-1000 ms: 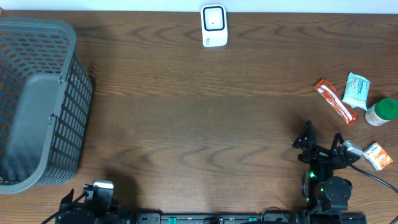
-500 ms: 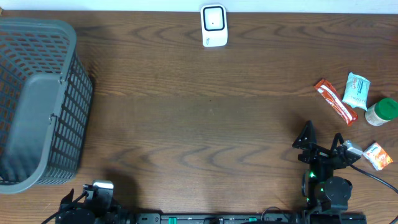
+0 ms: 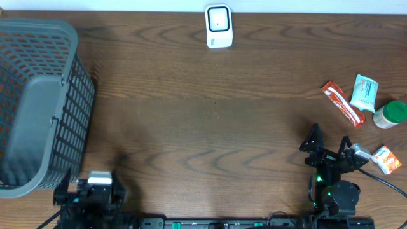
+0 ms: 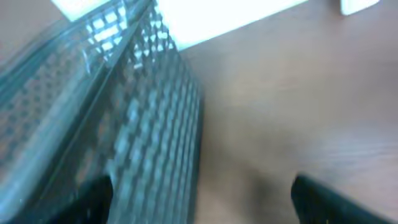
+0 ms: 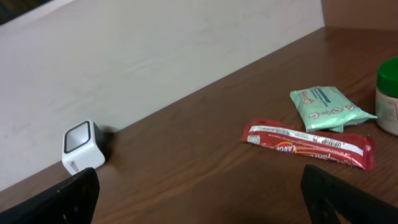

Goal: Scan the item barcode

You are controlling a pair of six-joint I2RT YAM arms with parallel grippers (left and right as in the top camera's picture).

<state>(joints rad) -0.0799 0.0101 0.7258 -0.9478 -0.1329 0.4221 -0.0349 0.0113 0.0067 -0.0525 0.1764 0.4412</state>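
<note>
Four items lie on your table's [image 3: 203, 121] right side: red sachet [image 3: 342, 103], pale green pouch [image 3: 364, 92], green-lidded jar [image 3: 390, 114], small orange packet [image 3: 386, 159].

Your right gripper [image 3: 329, 145]: fingers [image 5: 68, 199] wide apart, nothing between them. The red sachet lies ahead of them, not touching; the orange packet lies near its right side.

Your left gripper [image 3: 88, 189]: fingers [image 4: 329, 199] apart, empty, beside the grey basket [image 3: 38, 108], well apart from the items.

White scanner [image 3: 218, 27]: far edge, centre.
</note>
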